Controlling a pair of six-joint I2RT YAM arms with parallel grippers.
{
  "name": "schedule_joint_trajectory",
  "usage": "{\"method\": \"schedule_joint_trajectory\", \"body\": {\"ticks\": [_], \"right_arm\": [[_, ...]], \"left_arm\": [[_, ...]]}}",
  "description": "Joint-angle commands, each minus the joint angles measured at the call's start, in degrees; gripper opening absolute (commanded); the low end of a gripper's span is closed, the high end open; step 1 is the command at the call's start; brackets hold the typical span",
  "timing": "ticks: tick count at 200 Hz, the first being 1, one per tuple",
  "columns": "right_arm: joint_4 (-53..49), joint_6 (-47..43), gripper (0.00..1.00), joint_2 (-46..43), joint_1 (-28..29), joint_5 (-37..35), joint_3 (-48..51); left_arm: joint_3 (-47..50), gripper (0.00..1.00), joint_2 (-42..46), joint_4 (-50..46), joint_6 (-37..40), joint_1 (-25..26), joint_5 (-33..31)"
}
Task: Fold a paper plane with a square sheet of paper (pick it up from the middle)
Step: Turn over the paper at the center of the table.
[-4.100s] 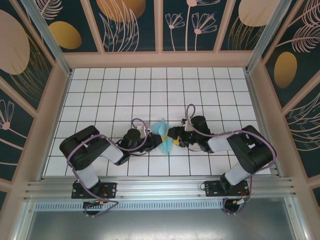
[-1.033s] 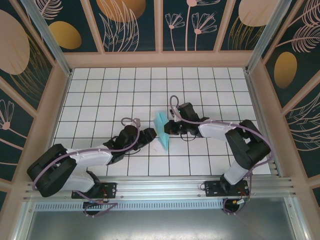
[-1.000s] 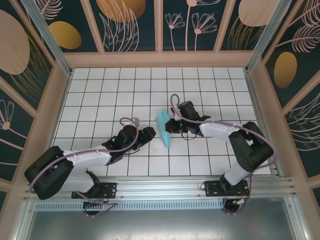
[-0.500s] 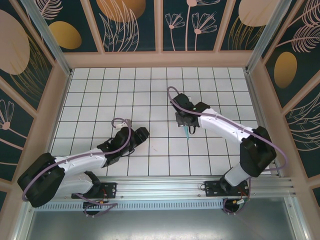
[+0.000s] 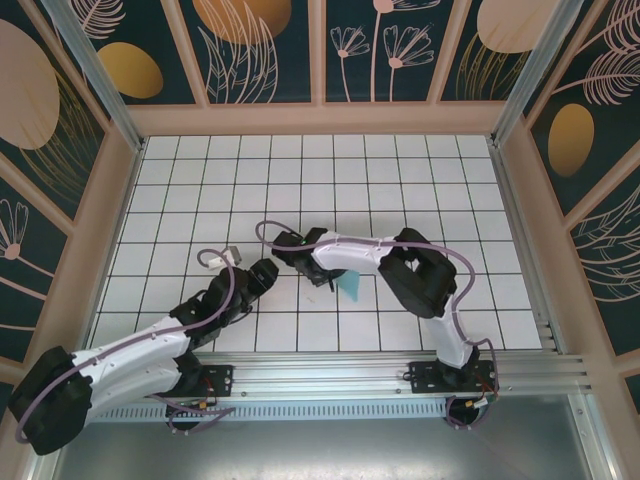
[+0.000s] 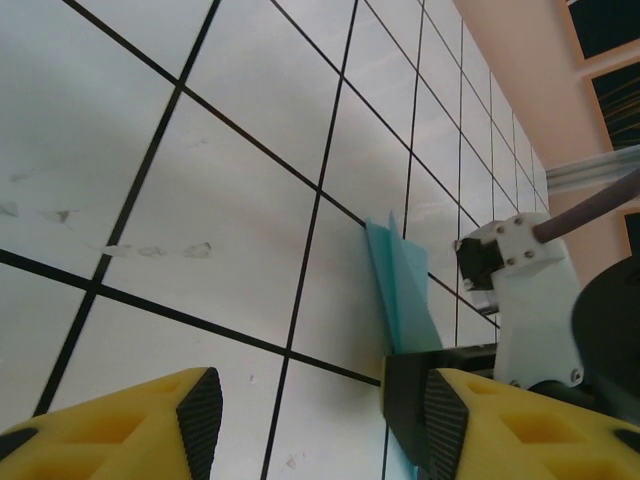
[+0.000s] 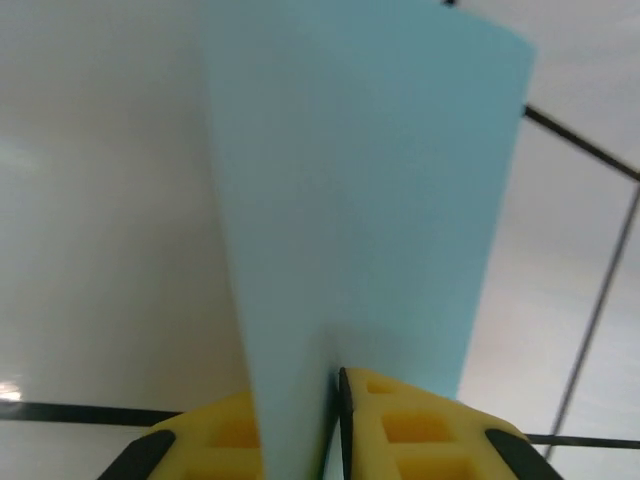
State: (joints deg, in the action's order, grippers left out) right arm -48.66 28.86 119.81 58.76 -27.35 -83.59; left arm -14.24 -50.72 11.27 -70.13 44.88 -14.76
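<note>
Right gripper [image 7: 338,395] pinches the folded blue paper [image 7: 370,200], which stands upright near the desk's [image 5: 200,180] middle. Left gripper [image 6: 315,425] hangs just beside it, jaws open.

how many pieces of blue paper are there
1. The folded blue paper sits near the middle of the table, pinched in the right gripper, just ahead of the left gripper. More could be hidden under the arms.
</note>
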Motion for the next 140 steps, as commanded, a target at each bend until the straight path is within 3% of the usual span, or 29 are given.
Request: {"method": "schedule_joint_trajectory", "body": {"ticks": [1,28,60,88,140], "right_arm": [[-1.5,1.9,0.21,1.0,0.4,3.2,-1.7],[2.5,0.6,0.35,0.2,0.4,9.3,0.2],[10.9,-1.9,0.38,-4.0,-0.5,20.5,5.1],[18.5,-2.3,0.49,-11.4,-2.5,28.4,10.6],[26.1,-2.2,0.57,-23.2,-6.1,36.2,18.6]], "left_arm": [[1.3,0.59,3.3,-4.4,-0.6,-0.4,-3.6],[1.6,0.59,4.2,-5.3,-0.6,-0.4,-3.9],[1.1,0.6,2.3,-4.4,-0.3,-0.4,-3.0],[0.0,0.6,-0.2,-3.0,0.6,-0.5,-1.7],[-3.6,0.6,-7.0,-1.6,2.5,-0.4,1.1]]}}
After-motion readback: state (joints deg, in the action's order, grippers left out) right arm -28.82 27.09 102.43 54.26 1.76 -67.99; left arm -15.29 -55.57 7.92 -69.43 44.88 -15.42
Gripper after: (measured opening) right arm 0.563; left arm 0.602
